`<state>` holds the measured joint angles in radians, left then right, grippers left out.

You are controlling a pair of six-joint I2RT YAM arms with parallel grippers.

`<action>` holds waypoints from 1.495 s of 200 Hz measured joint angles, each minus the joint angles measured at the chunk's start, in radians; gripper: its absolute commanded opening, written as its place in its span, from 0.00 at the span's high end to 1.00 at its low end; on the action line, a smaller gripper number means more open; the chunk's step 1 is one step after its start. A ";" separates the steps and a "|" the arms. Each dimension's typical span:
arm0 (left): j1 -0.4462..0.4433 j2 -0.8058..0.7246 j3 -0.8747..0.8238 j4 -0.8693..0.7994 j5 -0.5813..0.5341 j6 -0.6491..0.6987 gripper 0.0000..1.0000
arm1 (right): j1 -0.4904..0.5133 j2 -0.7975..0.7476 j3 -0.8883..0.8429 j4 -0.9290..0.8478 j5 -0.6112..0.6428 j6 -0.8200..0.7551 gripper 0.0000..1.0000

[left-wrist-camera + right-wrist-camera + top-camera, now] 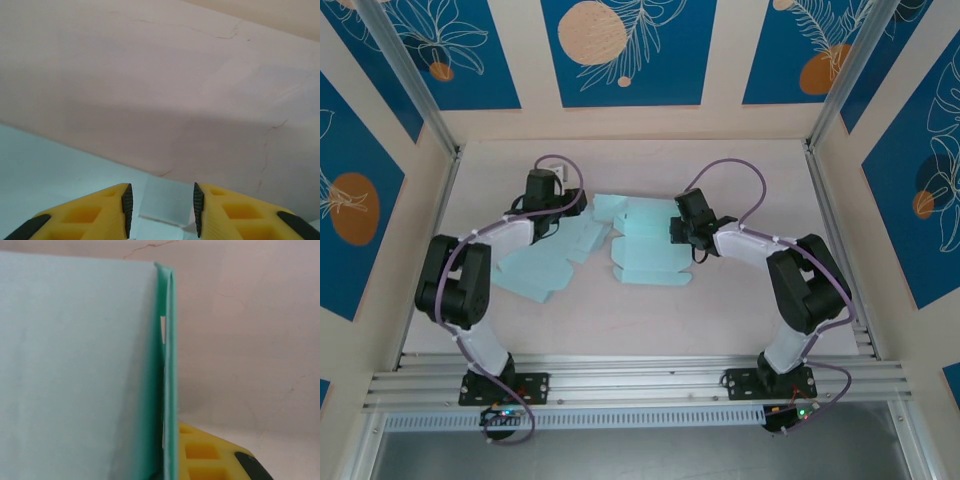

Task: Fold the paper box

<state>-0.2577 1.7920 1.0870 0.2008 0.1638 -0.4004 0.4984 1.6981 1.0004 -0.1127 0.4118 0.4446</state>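
The paper box point(642, 248) is a pale teal cut sheet lying mostly flat across the middle of the table. My left gripper point(560, 210) hangs over its upper left part. In the left wrist view the left gripper point(161, 202) is open, and a small flap point(165, 200) of the sheet lies between the black pads point(127, 202) without being pinched. My right gripper point(678, 228) is at the sheet's right side, shut on a doubled-over wall of the paper box point(80, 365) that stands upright against its yellow finger point(205, 450). The other right finger is hidden behind the paper.
Bare pinkish table point(720, 320) lies in front of the sheet and behind it point(150, 75). Aluminium rails point(640, 385) run along the near edge, and blue-patterned walls point(620, 50) close the back and sides. Purple cables point(725, 170) loop over both wrists.
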 measured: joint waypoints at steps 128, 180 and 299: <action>-0.035 0.066 -0.022 0.177 0.313 -0.085 0.63 | -0.004 -0.005 0.000 -0.010 0.007 0.011 0.87; -0.035 0.067 -0.032 0.189 0.373 -0.106 0.66 | -0.009 -0.003 0.000 -0.010 0.007 0.013 0.87; -0.140 0.119 -0.111 0.333 0.398 -0.273 0.68 | -0.008 0.042 0.032 -0.078 0.020 0.035 0.87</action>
<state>-0.3973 1.9114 0.9764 0.5335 0.5617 -0.6731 0.4904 1.7405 1.0325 -0.1905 0.4316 0.4793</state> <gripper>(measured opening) 0.294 0.129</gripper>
